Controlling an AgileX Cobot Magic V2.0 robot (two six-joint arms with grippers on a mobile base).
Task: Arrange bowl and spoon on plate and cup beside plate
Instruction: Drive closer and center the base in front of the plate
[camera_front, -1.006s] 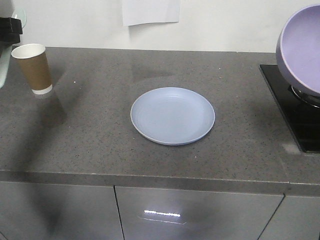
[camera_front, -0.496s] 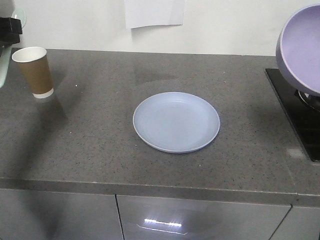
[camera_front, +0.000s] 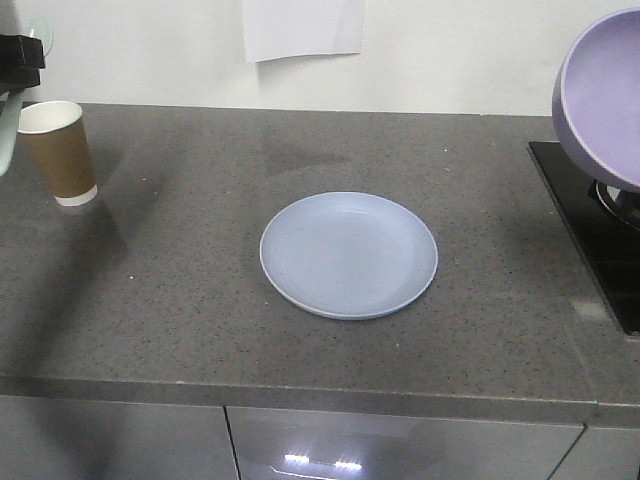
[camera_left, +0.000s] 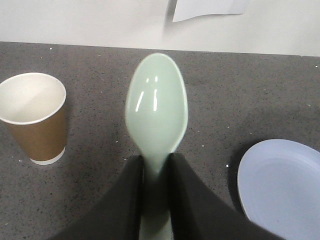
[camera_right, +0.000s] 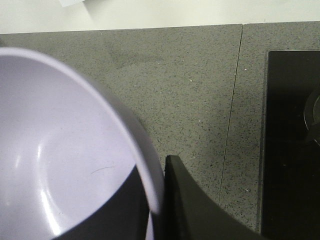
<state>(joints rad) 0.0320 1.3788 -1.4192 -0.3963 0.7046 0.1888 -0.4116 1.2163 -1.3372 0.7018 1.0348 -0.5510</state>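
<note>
the left pincer (camera_left: 156, 162) is clenched on the handle of the spoon (camera_left: 156, 107), holding it in the air over the left part of the bench (camera_front: 180, 290), head pointing toward the back wall. the right pincer (camera_right: 152, 200) grasps the bowl (camera_right: 60, 150) by its rim, 1 finger inside and 1 outside, lifted and tilted at the bench's right edge above the black hob (camera_front: 590, 220). the plate (camera_front: 348, 255) lies bare about the middle of the bench. the cup (camera_front: 58, 150) stands upright near the back left corner, well apart from the plate. as i judge it, 0 of 3 placements are done: bowl and spoon have yet to reach the plate, and the cup is not yet beside it.
</note>
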